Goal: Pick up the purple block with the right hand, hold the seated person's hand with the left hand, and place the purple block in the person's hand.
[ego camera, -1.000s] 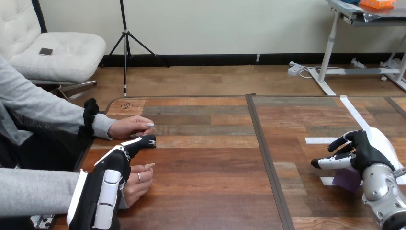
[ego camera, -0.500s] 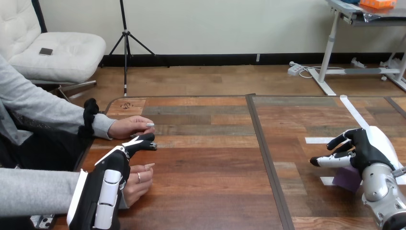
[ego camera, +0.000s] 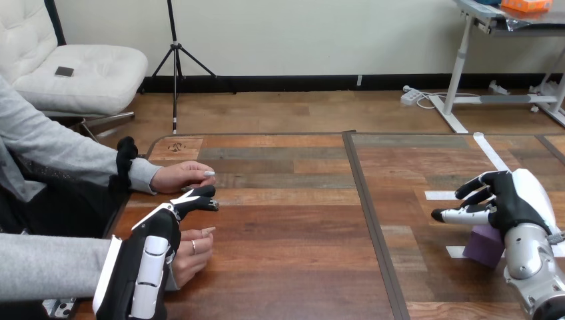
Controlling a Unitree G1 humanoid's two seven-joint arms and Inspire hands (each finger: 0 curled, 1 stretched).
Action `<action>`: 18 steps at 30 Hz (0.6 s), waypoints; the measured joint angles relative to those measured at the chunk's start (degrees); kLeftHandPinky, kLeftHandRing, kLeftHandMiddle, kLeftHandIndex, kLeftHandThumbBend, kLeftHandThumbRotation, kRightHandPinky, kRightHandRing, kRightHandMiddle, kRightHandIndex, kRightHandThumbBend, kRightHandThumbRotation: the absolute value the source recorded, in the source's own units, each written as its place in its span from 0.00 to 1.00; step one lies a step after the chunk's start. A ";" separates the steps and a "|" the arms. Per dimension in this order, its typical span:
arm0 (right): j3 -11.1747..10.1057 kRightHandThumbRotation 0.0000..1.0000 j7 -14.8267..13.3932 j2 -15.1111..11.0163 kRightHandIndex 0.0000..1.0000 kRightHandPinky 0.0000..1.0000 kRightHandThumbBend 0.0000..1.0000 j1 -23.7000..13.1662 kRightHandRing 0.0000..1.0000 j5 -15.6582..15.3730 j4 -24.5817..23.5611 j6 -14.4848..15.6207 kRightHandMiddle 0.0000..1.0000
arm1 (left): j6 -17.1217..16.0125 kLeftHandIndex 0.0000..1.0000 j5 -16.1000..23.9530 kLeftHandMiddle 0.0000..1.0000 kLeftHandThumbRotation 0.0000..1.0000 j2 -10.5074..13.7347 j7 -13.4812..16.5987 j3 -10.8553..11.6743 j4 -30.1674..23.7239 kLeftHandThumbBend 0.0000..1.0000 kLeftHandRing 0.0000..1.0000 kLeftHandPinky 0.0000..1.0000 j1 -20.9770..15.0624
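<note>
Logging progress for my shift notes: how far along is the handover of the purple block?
Nothing looks finished. The small purple block lies on the wooden table, ungripped. In hand: the right hand hovers open above it; the left hand lies with straight fingers beside the person's nearer hand, not clasping it. Left: grasp, hold, place.

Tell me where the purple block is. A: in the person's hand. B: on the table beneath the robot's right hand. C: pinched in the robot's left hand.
B: the purple block rests on the table below the right hand, whose fingers are spread, not curled round it.
</note>
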 measured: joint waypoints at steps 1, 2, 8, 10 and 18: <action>-0.18 0.00 -0.02 0.00 0.47 0.38 0.88 0.00 0.44 0.13 0.00 -0.21 0.48 | 0.00 0.61 0.00 0.80 1.00 0.00 0.00 0.00 0.00 0.56 0.88 0.96 0.00; -0.41 0.00 -0.04 0.00 0.47 0.38 0.88 0.00 0.44 0.24 0.00 -0.47 0.48 | 0.00 0.61 0.00 0.80 1.00 0.00 0.00 0.00 0.00 0.56 0.88 0.96 0.00; -1.61 0.00 -0.06 0.00 0.47 0.39 0.87 -0.01 0.44 1.83 -0.09 -1.42 0.48 | 0.01 0.60 0.02 0.81 1.00 0.00 0.00 -0.01 0.00 0.56 0.89 0.96 0.00; -2.06 0.00 -0.07 0.00 0.47 0.39 0.87 -0.01 0.45 2.22 -0.09 -1.60 0.48 | 0.00 0.60 0.02 0.80 1.00 0.00 0.00 0.00 0.00 0.56 0.89 0.96 0.00; -3.11 0.00 -0.06 -0.01 0.47 0.40 0.85 -0.01 0.45 3.16 -0.22 -1.81 0.48 | 0.00 0.59 0.16 0.80 1.00 -0.02 0.14 0.00 0.00 0.55 0.88 0.96 0.00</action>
